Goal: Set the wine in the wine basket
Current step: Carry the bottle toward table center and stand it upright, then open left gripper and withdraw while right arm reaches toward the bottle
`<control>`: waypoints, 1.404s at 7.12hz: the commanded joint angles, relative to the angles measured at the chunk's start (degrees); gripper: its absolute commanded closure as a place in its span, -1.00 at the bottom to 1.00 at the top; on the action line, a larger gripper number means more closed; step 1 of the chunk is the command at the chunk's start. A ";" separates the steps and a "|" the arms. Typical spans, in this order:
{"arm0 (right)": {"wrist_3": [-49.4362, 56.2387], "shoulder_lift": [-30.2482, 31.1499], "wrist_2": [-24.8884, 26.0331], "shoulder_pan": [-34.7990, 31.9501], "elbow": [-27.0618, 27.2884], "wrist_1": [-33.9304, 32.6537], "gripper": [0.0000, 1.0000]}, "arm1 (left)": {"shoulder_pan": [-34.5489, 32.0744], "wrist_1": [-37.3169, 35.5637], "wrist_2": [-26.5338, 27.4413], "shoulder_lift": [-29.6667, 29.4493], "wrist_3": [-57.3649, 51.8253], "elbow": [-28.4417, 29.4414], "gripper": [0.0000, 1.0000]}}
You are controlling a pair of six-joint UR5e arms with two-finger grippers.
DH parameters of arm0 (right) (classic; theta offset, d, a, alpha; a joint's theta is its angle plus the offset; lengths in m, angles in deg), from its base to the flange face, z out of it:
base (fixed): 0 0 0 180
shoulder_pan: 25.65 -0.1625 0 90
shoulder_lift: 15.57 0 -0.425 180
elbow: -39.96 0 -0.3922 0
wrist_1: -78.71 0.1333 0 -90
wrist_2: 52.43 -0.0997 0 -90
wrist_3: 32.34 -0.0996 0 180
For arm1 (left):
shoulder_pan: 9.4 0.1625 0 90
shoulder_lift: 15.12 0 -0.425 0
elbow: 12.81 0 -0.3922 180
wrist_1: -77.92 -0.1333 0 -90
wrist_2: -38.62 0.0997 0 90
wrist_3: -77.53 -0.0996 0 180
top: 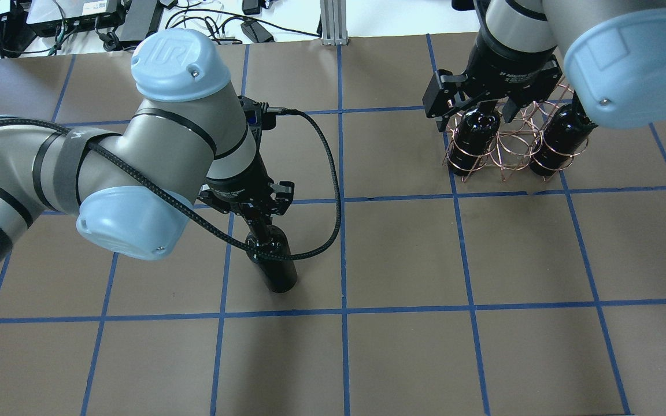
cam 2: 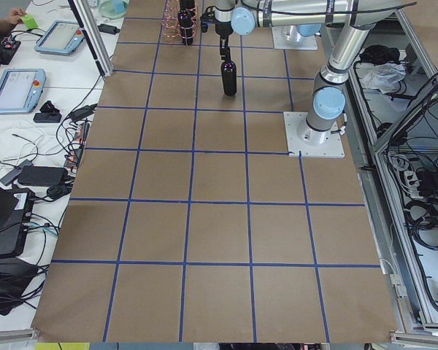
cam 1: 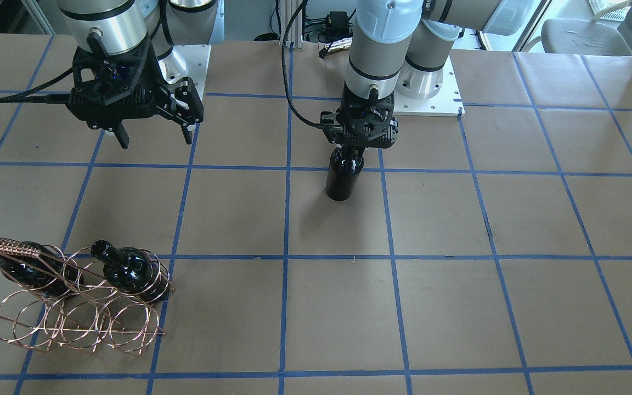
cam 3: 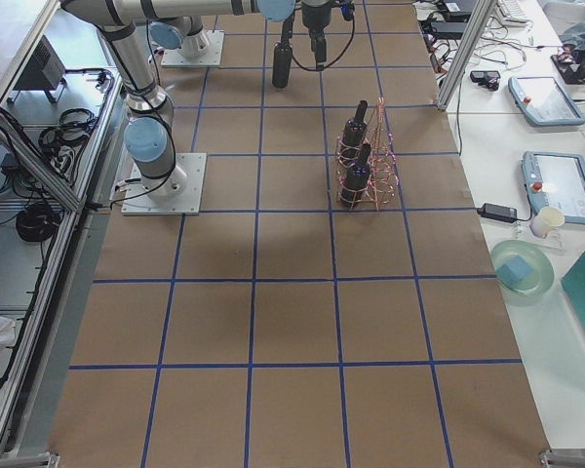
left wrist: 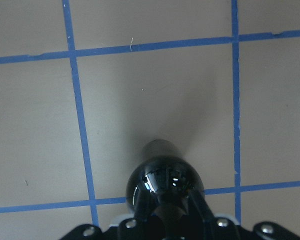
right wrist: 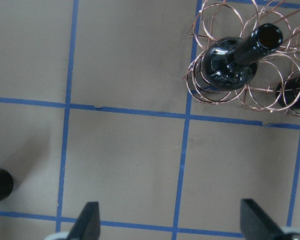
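Observation:
My left gripper (cam 1: 350, 153) is shut on the neck of a dark glass wine bottle (cam 1: 342, 178), which is upright at the table's middle. I cannot tell whether its base touches the table. The bottle also shows in the overhead view (top: 274, 263) and the left wrist view (left wrist: 162, 181). The copper wire wine basket (cam 1: 77, 323) stands toward the robot's right side and holds two more dark bottles (cam 1: 129, 270) (cam 1: 33, 270). My right gripper (cam 1: 156, 141) is open and empty. In the overhead view it (top: 480, 110) overlaps the basket (top: 509, 151). The right wrist view shows its fingers (right wrist: 87, 222) spread wide.
The brown paper table cover (cam 1: 458, 274) carries a blue tape grid. The arms' white base plates (cam 1: 436, 104) sit at the robot's edge. Cables and electronics (top: 107, 17) lie beyond the table's far edge. Side benches hold tablets and a bowl (cam 3: 522, 268).

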 commanded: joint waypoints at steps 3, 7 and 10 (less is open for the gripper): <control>-0.58 -0.02 -0.15 -0.01 0.09 0.21 -0.92 | 0.08 0.25 0.06 -0.16 -0.63 0.16 -0.51; -9.48 0.42 -2.51 -3.41 -0.26 0.21 -0.98 | 2.88 3.84 0.32 -0.07 -1.07 6.46 -1.00; -19.18 0.24 -1.91 -11.85 -0.62 0.29 -0.99 | 14.53 6.76 0.41 -0.16 -14.19 12.11 -1.00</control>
